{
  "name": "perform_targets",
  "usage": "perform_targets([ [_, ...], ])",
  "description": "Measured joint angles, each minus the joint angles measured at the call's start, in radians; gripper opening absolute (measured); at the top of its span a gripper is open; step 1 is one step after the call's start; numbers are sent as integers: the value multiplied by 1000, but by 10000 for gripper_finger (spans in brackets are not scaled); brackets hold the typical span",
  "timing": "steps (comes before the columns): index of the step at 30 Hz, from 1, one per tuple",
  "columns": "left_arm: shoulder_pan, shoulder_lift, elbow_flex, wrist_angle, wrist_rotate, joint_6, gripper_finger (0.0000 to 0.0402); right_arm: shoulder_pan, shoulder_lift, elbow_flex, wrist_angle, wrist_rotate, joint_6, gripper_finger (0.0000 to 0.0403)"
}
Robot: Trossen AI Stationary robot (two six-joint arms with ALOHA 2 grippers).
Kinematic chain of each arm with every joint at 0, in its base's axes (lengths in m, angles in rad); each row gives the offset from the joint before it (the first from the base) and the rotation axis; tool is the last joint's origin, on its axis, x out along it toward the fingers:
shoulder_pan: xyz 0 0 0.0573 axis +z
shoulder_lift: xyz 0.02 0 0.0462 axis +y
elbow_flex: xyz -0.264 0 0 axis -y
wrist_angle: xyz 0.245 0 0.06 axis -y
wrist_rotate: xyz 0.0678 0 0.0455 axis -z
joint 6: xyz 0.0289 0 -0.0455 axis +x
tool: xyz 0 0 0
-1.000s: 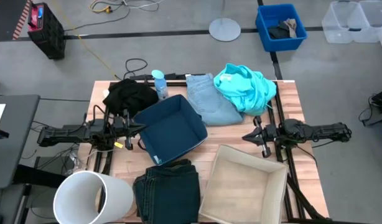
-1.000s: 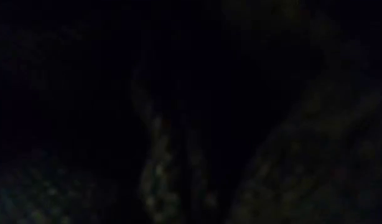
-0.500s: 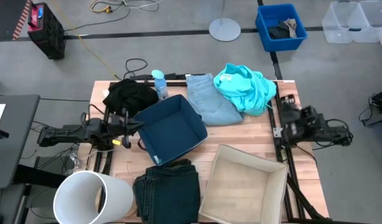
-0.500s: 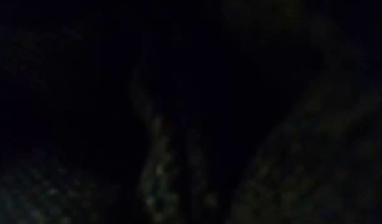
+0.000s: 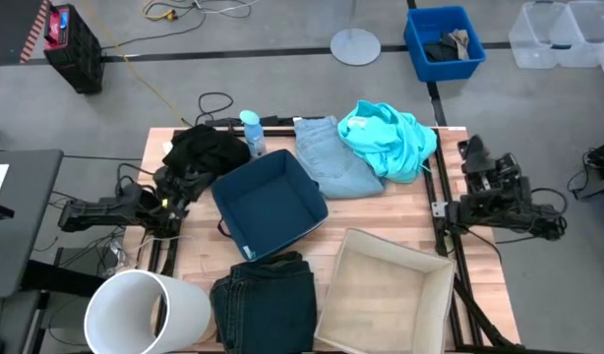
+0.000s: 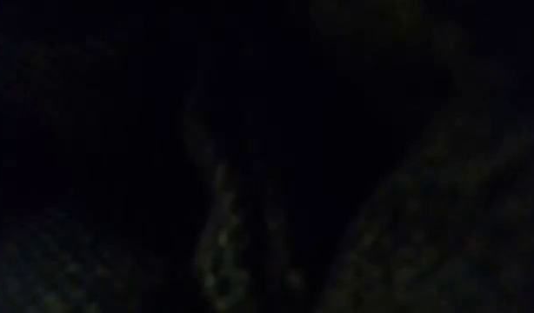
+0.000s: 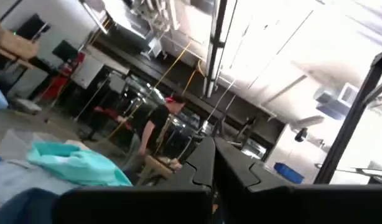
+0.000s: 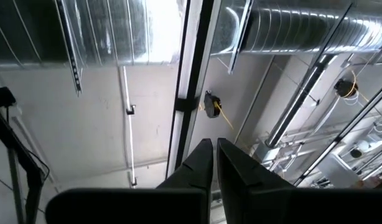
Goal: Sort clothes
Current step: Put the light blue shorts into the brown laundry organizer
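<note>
The turquoise top (image 5: 389, 138) lies at the table's far right, partly on the pale blue jeans (image 5: 327, 162); it also shows in the left wrist view (image 7: 76, 163). The black garment (image 5: 204, 149) lies at the far left. The dark navy jeans (image 5: 265, 300) lie folded at the near edge. My left gripper (image 5: 181, 180) is shut and empty near the left edge, beside the black garment, tipped upward (image 7: 213, 163). My right gripper (image 5: 476, 150) is slightly open and empty beyond the table's right edge, pointing at the ceiling (image 8: 214, 155). The low view is dark.
A navy fabric bin (image 5: 268, 204) stands mid-table, a beige bin (image 5: 386, 290) at the near right, and a white round bin (image 5: 145, 310) at the near left. A spray bottle (image 5: 252, 133) stands at the far edge. A blue crate (image 5: 443, 41) is on the floor. A person (image 7: 157, 124) stands in the room.
My right gripper has drawn back from over the table past its right edge and tipped up toward the ceiling as the arm folded. My left gripper has pulled back toward the left edge and tipped upward. The clothes have not moved.
</note>
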Motion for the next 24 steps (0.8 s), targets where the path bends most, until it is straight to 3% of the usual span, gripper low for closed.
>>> perform_targets([
  [6, 0, 7, 67, 11, -42, 17, 0, -53, 119, 80, -107, 25, -44, 43],
  [12, 0, 44, 98, 12, -146, 141, 0, -130, 271, 193, -529, 234, 206, 43],
  [19, 0, 104, 150, 13, -258, 164, 0, -271, 411, 374, -963, 222, 301, 43],
  [24, 0, 158, 193, -23, -288, 184, 0, -393, 554, 569, -1273, 76, 305, 43],
])
